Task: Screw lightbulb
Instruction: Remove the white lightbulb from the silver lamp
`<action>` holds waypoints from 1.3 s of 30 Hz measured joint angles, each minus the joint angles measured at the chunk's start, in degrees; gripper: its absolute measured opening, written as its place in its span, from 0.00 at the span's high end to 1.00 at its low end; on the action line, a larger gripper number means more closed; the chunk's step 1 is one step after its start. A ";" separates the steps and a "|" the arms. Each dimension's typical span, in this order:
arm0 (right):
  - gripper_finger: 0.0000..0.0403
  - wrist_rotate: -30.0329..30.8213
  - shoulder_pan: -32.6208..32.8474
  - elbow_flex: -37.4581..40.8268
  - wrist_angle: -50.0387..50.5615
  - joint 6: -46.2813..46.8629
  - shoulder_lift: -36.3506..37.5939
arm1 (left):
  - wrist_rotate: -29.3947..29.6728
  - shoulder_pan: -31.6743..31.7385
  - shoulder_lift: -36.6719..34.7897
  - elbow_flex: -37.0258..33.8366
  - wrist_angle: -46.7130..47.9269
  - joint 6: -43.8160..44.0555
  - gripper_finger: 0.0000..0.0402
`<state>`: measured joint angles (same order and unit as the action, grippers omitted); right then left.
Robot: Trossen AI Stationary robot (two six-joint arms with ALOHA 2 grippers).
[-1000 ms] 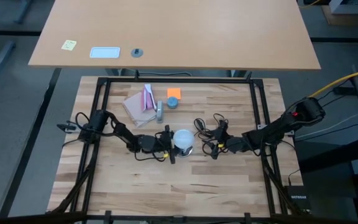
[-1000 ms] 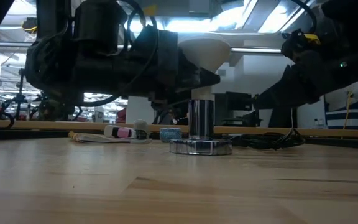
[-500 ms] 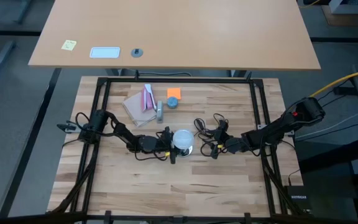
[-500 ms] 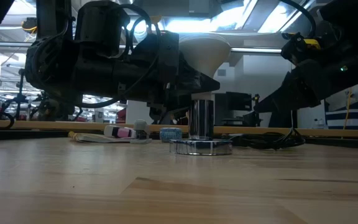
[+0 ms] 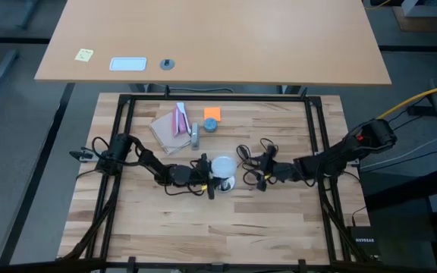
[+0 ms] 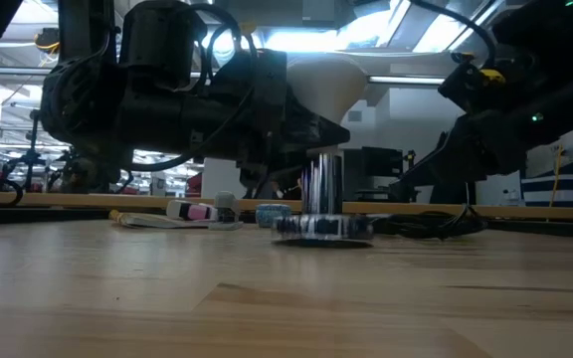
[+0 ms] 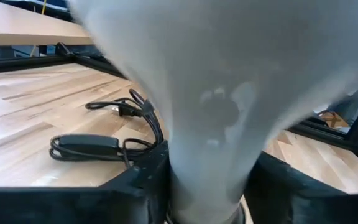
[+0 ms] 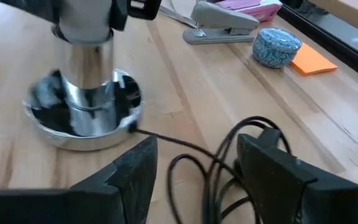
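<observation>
The left gripper [image 5: 212,180] is clamped around the neck of the lightbulb [image 5: 222,167], and the bulb stands upright in the shiny socket [image 6: 323,225] in the middle of the table [image 5: 226,227]. The right gripper [image 5: 262,176] waits just beside the socket with its fingers [image 8: 129,171] apart, holding nothing.

Two dark, near-black jointed arms, matte housings. Black cables looped along the links. Yellow label on right arm; small green indicator light nearby.
</observation>
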<state>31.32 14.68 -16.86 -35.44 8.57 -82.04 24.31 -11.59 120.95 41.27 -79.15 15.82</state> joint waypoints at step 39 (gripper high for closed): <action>0.44 -22.81 -6.58 -22.03 20.78 -8.56 -20.76 | -0.26 -0.55 -0.09 0.01 1.68 -6.55 0.62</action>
<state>8.52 8.10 -38.89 -14.67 0.01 -102.80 24.05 -12.14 120.86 41.28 -77.47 9.27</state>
